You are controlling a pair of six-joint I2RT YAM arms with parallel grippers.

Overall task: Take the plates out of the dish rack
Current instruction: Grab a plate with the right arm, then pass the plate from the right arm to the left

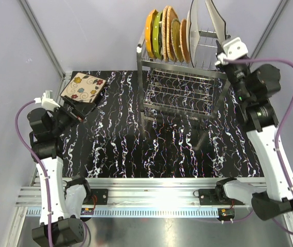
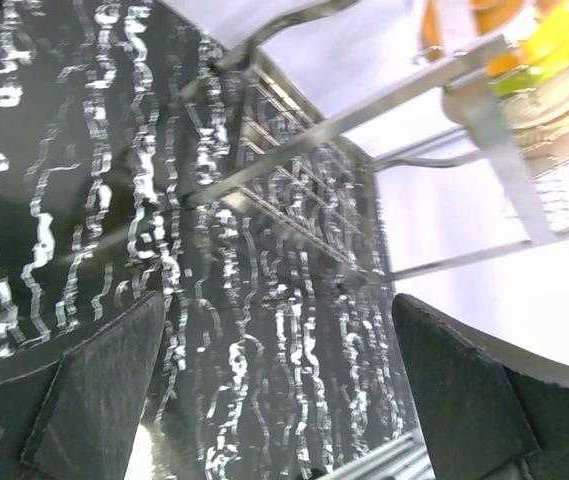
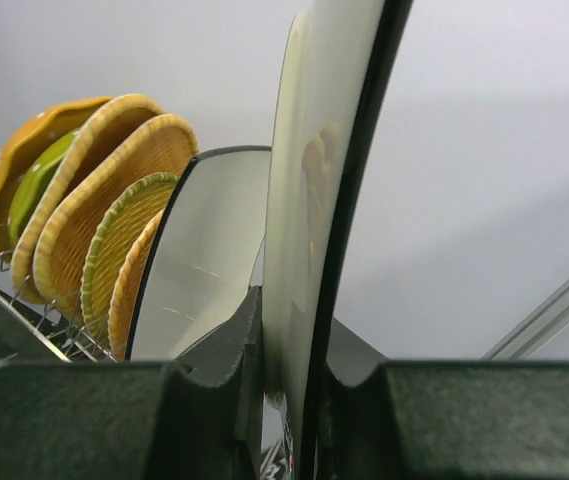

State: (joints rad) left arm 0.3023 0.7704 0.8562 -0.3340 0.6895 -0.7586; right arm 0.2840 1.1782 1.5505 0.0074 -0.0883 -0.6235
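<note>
White plate (image 1: 214, 19) stands on edge above the right end of dish rack (image 1: 179, 87), its lower rim clamped in right hand (image 3: 289, 385). Best to lift it straight up, clear of neighbouring plates (image 3: 114, 230), before swinging toward counter (image 1: 115, 149). Left hand (image 2: 274, 390) gapes empty well above the level of floral plate (image 1: 83, 87), which lies flat on counter.

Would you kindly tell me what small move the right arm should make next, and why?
Probably raise the held white plate a little, up and away from the dish rack. The right end effector is shut on its edge, and it stands close beside a second white plate in the rack; extra clearance should avoid a scrape.
</note>
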